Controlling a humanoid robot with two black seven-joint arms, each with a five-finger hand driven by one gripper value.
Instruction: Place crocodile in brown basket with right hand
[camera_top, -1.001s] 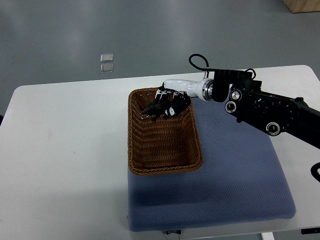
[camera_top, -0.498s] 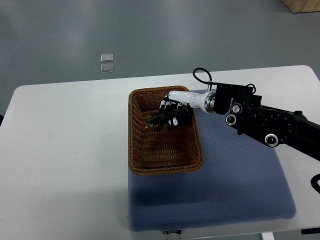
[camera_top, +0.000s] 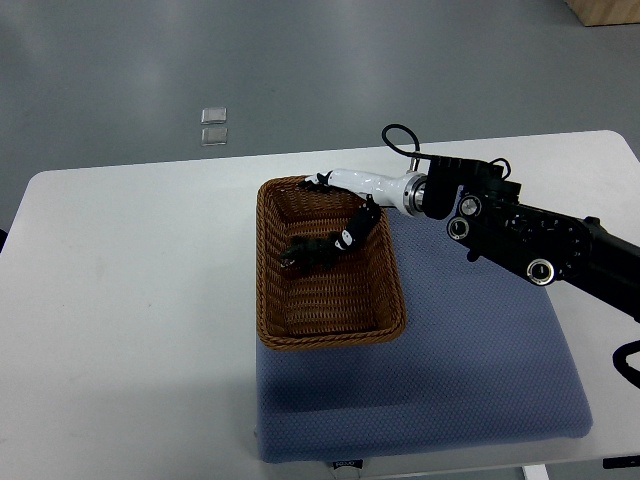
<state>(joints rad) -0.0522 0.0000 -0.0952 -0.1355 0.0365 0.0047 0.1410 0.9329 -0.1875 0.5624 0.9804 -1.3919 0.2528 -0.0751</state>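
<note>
The dark toy crocodile lies on the floor of the brown wicker basket, in its far half. My right hand hovers over the basket's far right corner, its arm entering from the right. Its fingers are spread and hold nothing. One fingertip ends right beside the crocodile's tail end; I cannot tell whether they touch. The left arm does not show.
The basket stands on the far left part of a blue mat. My right forearm stretches above the mat's far part. The table's front edge lies just below the mat.
The hand has opened and let go of the crocodile, which now rests in the basket slightly left of and nearer than where it was held. The hand has drawn back toward the far rim.
</note>
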